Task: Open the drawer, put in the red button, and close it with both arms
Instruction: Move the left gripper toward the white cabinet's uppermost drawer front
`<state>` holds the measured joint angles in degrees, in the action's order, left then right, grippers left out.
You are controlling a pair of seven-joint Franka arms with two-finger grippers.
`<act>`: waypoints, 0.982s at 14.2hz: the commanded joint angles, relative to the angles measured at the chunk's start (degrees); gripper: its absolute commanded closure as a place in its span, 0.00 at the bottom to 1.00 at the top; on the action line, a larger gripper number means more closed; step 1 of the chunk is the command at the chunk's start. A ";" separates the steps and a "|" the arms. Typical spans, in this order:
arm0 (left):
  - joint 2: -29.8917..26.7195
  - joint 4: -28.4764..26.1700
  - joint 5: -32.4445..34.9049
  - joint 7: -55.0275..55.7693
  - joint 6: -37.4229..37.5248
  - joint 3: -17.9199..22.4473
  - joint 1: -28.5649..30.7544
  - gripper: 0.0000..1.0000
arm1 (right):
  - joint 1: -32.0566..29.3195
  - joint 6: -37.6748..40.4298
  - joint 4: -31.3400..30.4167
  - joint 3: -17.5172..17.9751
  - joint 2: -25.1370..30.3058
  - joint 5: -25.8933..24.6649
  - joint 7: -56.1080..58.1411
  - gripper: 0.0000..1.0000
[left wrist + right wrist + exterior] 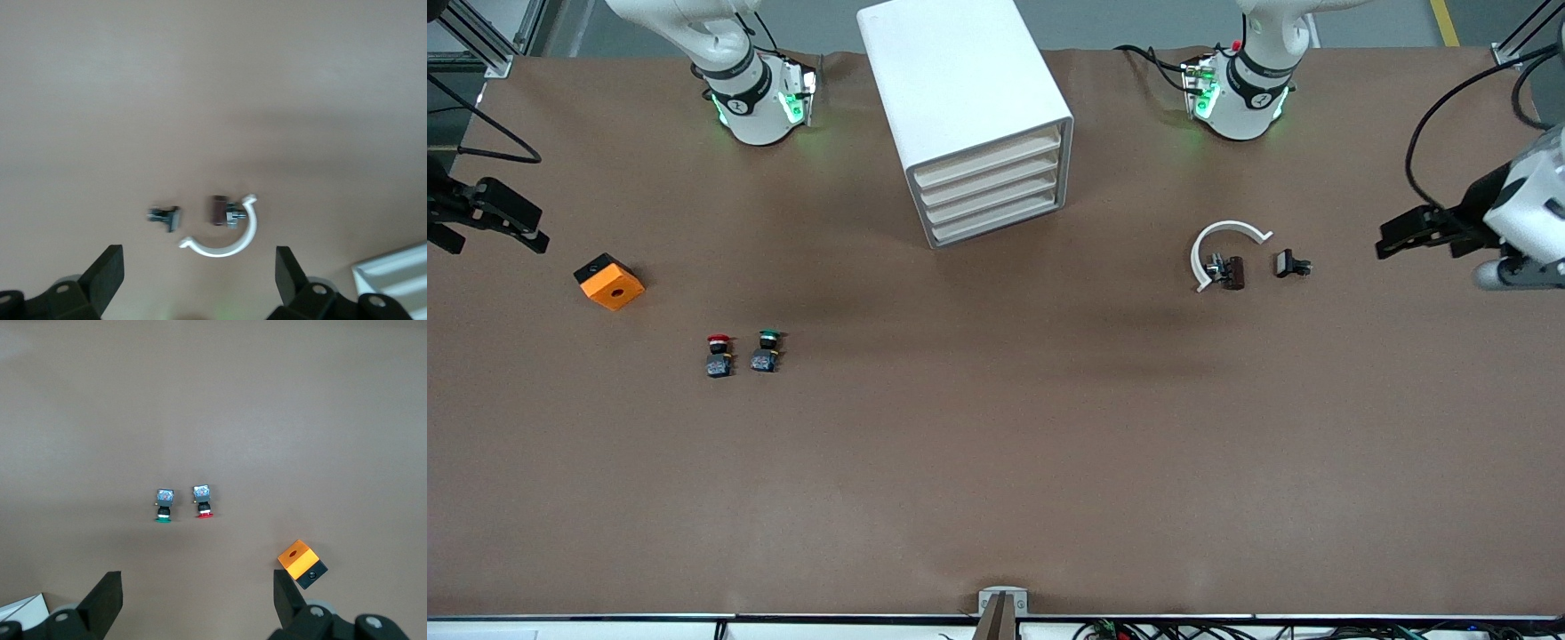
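Front view: boxy white plastic cabinet (969,116) shut, round-capped red button (719,354) lying; both pincers (1392,240) (532,231) gape empty.

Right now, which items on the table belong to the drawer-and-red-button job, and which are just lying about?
Belong to the job:
- white boxy cabinet with four cream-fronted drawers, all closed
- tiny red-capped push button
- left gripper, open
- right gripper, open

Lying about:
- green-capped push button beside the red one
- orange block
- white C-shaped clip
- small black part
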<state>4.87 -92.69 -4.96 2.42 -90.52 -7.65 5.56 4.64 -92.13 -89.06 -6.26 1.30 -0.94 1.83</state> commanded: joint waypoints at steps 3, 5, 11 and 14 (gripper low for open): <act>10.05 2.16 -3.30 4.92 -6.93 -0.35 -3.43 0.00 | 0.28 0.63 0.64 0.11 -0.25 -0.73 0.37 0.00; 13.04 2.25 -3.30 15.88 -10.97 -0.26 -6.86 0.00 | 0.63 0.63 0.64 0.11 -0.51 -0.73 0.11 0.00; 21.13 2.42 -5.40 49.55 -17.85 -0.35 -16.26 0.00 | 0.89 1.16 -0.15 0.11 -2.35 -0.73 0.46 0.00; 25.26 5.40 -8.75 68.45 -17.85 -0.35 -19.61 0.00 | 1.68 4.05 -0.76 0.11 -6.74 -0.99 -0.68 0.00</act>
<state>27.13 -91.09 -12.10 61.62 -108.77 -8.17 -12.49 5.22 -89.62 -90.19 -5.95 -2.35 -0.94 1.82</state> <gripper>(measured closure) 0.000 0.000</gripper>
